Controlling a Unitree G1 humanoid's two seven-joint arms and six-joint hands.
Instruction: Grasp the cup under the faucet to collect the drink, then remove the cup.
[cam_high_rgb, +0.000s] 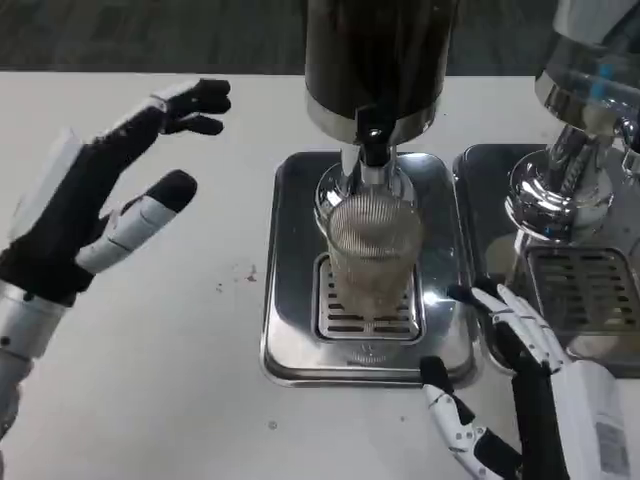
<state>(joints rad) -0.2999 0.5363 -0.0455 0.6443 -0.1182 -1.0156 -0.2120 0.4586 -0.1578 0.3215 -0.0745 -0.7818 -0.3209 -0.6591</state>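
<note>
Both robot hands, left (95, 200) and right (520, 385), hang released, so the cup (370, 255) under the faucet (372, 150) remains ungrasped.

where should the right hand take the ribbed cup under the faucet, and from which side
Grip the ribbed cup around its mid wall, coming from its right side, where the right hand sits open. The cup stands upright on the drip tray, with the faucet directly above its rim, so a top grasp looks blocked.

The single head view looks steeply down (from close above) onto the white table (170, 340)
</note>
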